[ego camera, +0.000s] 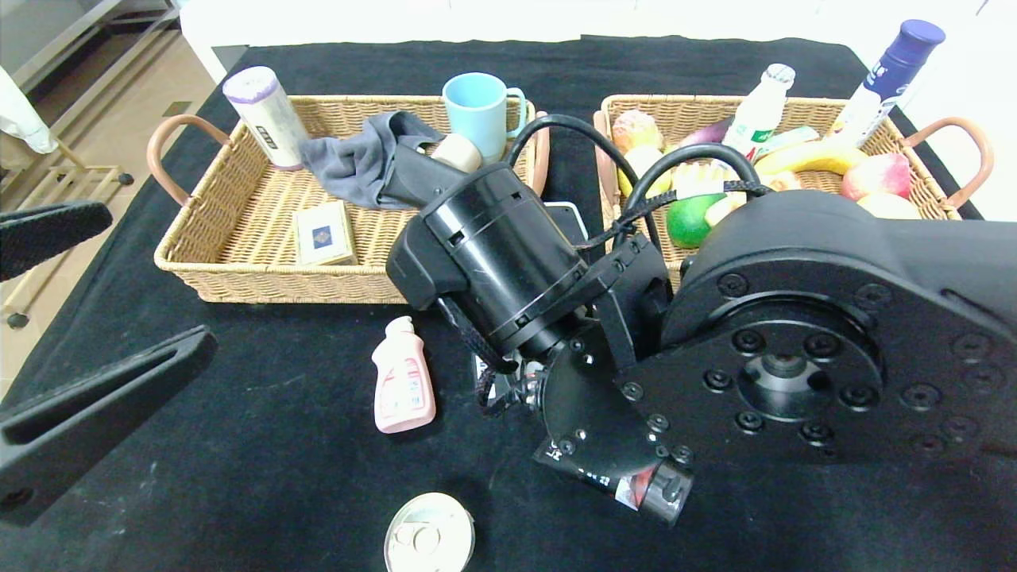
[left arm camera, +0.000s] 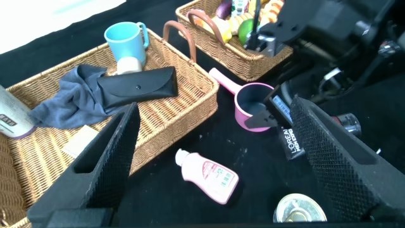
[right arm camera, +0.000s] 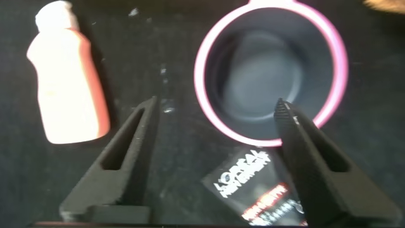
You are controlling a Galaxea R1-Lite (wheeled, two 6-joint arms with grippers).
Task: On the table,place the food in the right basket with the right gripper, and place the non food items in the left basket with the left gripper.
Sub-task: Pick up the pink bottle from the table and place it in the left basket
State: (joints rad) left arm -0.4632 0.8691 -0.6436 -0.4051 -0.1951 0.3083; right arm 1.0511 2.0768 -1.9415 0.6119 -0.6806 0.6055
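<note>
I had the right gripper (right arm camera: 215, 158) hanging low over the black table (ego camera: 262, 469), its fingers spread wide and holding nothing, right above the pink cup (right arm camera: 272, 69), which I took as my landmark. The cup stood just in front of the gap between the two baskets, a black L'Oréal tube (right arm camera: 259, 190) lay touching its near side, and the pink bottle (ego camera: 403, 377) lay on its side a little to the cup's left. A tin can (ego camera: 429, 536) sat nearer the robot than the cup. The left gripper (left arm camera: 215, 164) hovered well to the cup's left, also open and empty. The right basket (ego camera: 802, 107), behind and right of the cup, already held fruit and bottles; the left basket (ego camera: 238, 270) held a mug, cloth, case and box. I judged the step in hand to be choosing a pick. The cup, tube and bottle looked like non-food, but I thought the next move called for bringing the right gripper down to the pink cup.
</note>
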